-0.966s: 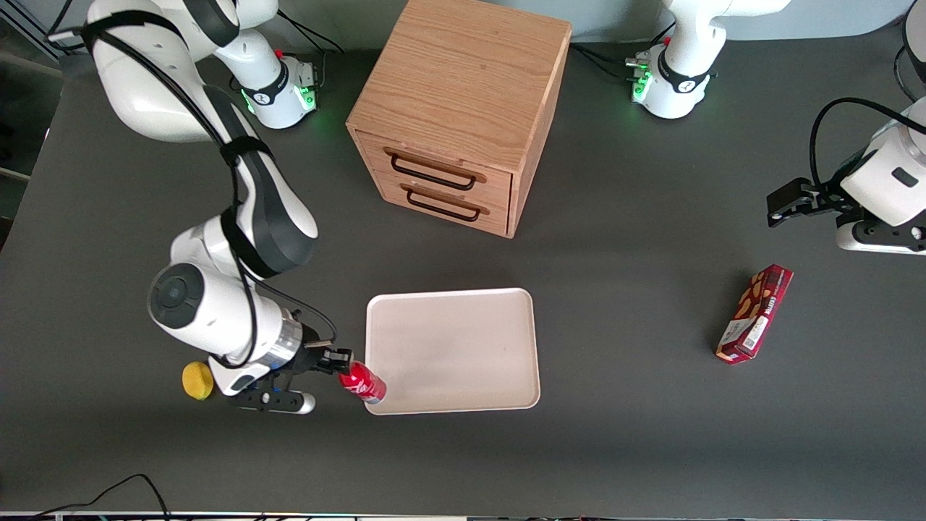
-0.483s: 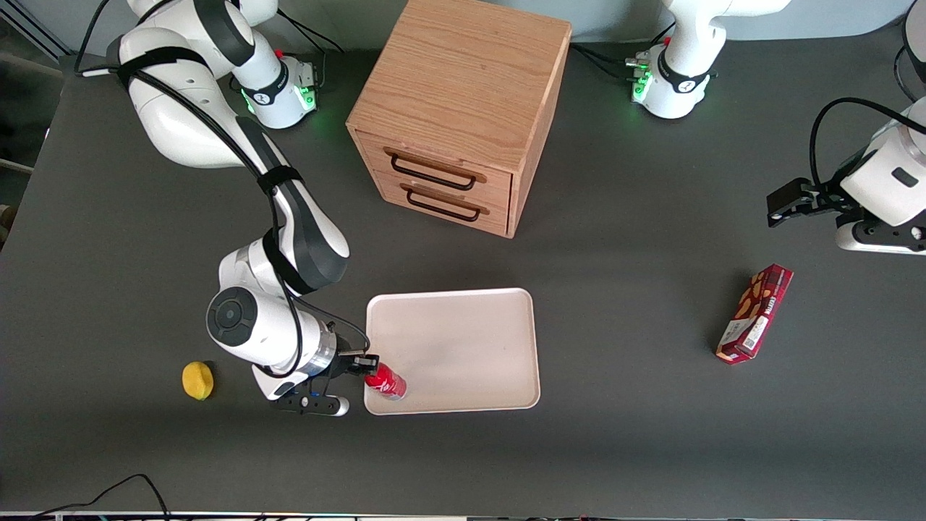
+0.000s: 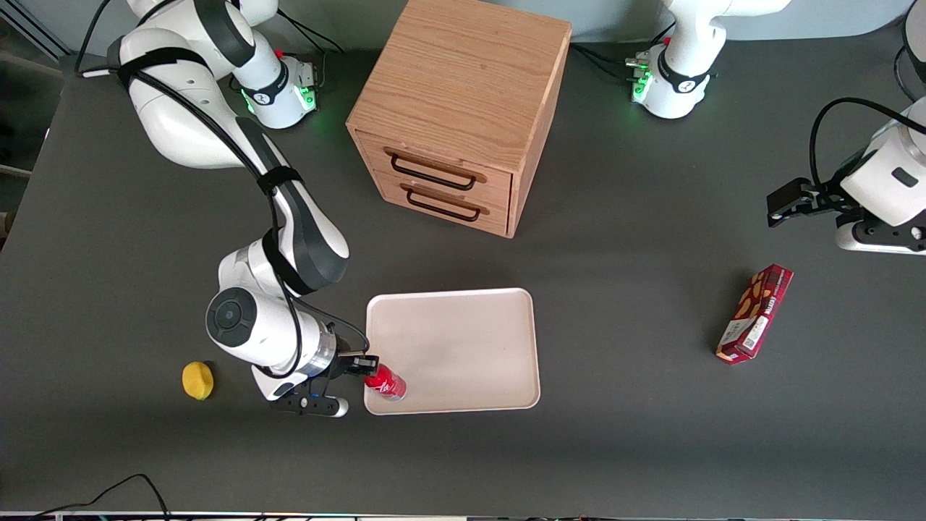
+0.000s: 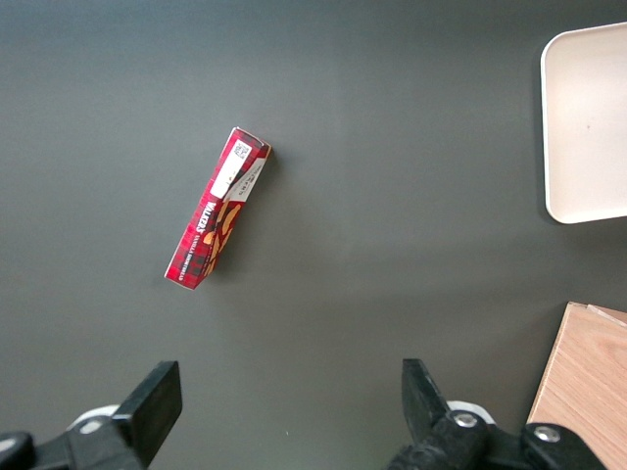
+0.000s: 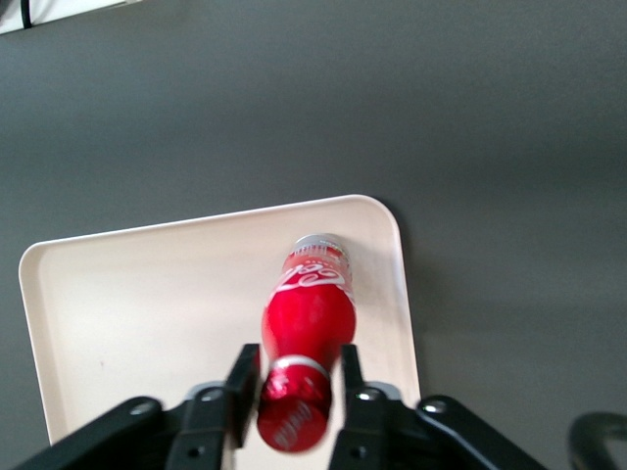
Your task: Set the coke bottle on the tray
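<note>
The coke bottle (image 3: 386,383), small and red with a red cap, stands on the pale tray (image 3: 463,340) in its corner nearest the front camera, at the working arm's end. My right gripper (image 3: 369,364) is at the bottle's cap. In the right wrist view the bottle (image 5: 307,308) rises from the tray (image 5: 147,294) between the two fingers. The gripper (image 5: 294,377) has its fingers on either side of the cap, with a thin gap showing on one side, so it is slightly open.
A yellow round object (image 3: 197,380) lies on the table beside the working arm, away from the tray. A wooden two-drawer cabinet (image 3: 456,108) stands farther from the front camera. A dark red snack box (image 3: 754,312) lies toward the parked arm's end and shows in the left wrist view (image 4: 217,209).
Since one second ago my gripper lowered the bottle onto the tray's corner. In the last half second the arm has stayed still.
</note>
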`<act>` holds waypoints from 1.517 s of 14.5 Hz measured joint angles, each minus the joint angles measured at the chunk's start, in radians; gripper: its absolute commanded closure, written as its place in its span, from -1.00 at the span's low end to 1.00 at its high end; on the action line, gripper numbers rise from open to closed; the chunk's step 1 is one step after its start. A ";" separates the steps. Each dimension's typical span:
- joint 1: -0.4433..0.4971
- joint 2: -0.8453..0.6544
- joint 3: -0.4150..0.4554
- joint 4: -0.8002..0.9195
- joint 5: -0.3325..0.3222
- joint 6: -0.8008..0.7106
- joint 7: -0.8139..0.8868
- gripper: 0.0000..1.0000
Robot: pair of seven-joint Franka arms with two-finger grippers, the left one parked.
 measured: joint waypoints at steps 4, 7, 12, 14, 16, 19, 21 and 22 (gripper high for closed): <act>0.005 -0.046 0.005 0.053 0.000 0.008 0.004 -1.00; 0.006 -0.150 0.016 0.068 0.000 0.003 0.006 -1.00; -0.017 -0.361 -0.002 0.066 -0.046 -0.296 0.006 -1.00; -0.046 -0.433 -0.003 0.059 -0.068 -0.457 -0.017 -1.00; -0.087 -0.516 -0.004 0.009 -0.080 -0.540 -0.072 -1.00; -0.171 -0.703 -0.004 -0.190 -0.086 -0.555 -0.148 -1.00; -0.219 -0.837 -0.004 -0.338 -0.087 -0.545 -0.181 -1.00; -0.236 -0.902 -0.004 -0.413 -0.086 -0.526 -0.189 -1.00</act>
